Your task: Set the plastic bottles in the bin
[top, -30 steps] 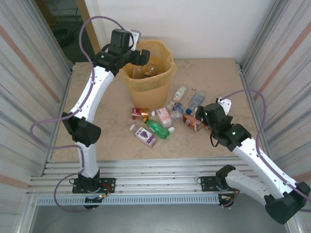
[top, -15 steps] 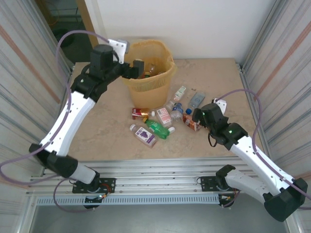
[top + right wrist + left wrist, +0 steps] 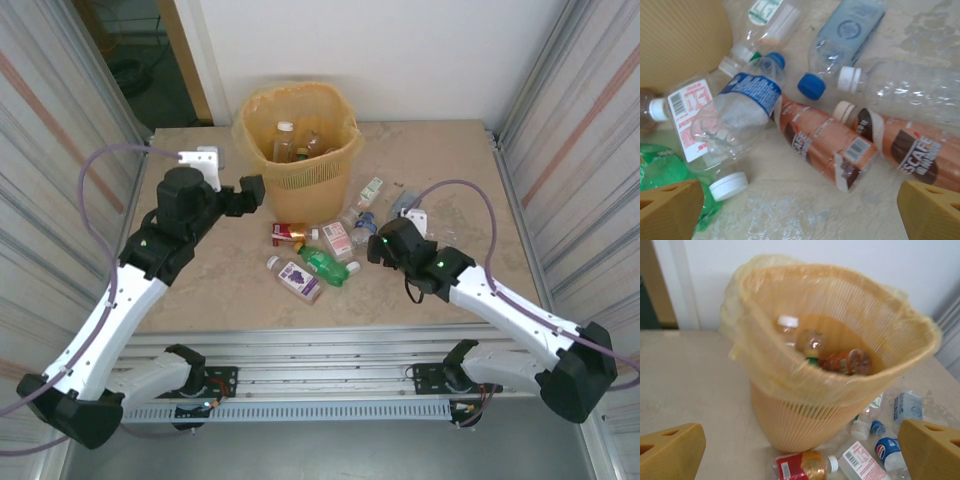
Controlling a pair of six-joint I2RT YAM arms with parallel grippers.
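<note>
Orange-tan fingers (image 3: 671, 452) of my left gripper (image 3: 250, 192) stood spread wide with nothing between them, facing the bin (image 3: 300, 175), which sat at 12 o'clock on the table (image 3: 200, 290) and just toward 2 o'clock from my fingertips. Behind them my wrist was held about level. My forearm ran back toward 7 o'clock to an elbow folded low at the near-left corner, and the upper link returned from there to my base.

My right gripper (image 3: 376, 246) was equally parted and empty, pointing toward 9 o'clock, close above the loose bottles (image 3: 330, 250) lying at table centre, at 6 o'clock from the bin. Two brown-labelled bottles (image 3: 825, 150) and a blue-labelled clear bottle (image 3: 747, 100) lay directly beneath it. That forearm stretched back toward 4 o'clock to an elbow by the right wall.

Several binned bottles (image 3: 840, 361) lay inside the yellow liner (image 3: 765, 375).
</note>
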